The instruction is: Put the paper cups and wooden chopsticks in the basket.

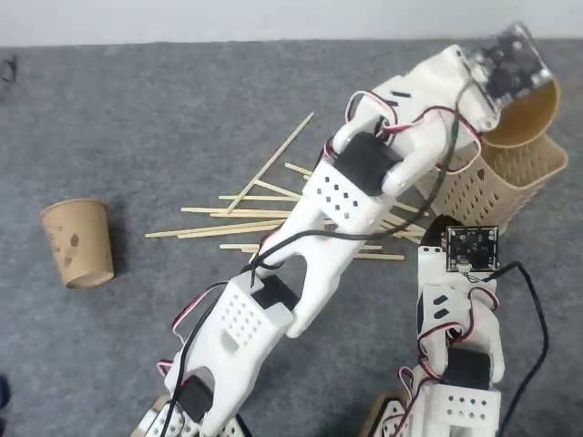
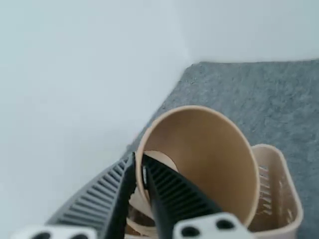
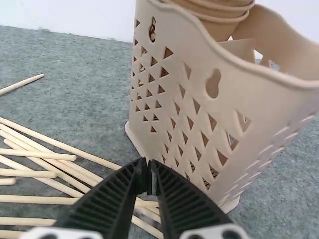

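Paper cup (image 2: 209, 149) gripped by left end effector (image 2: 139, 167), right end effector (image 3: 148, 170) closed, chopsticks (image 1: 228, 212) partly hidden

Looks bright and even all over. Leaves soft, faint shadows beside the paper cup (image 1: 77, 243) and under the left arm (image 1: 337, 200).

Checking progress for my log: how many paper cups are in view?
3 at least: one cup lying on the carpet far from the basket, one cup in the left pincer over the basket, nested cups inside it, count hidden.
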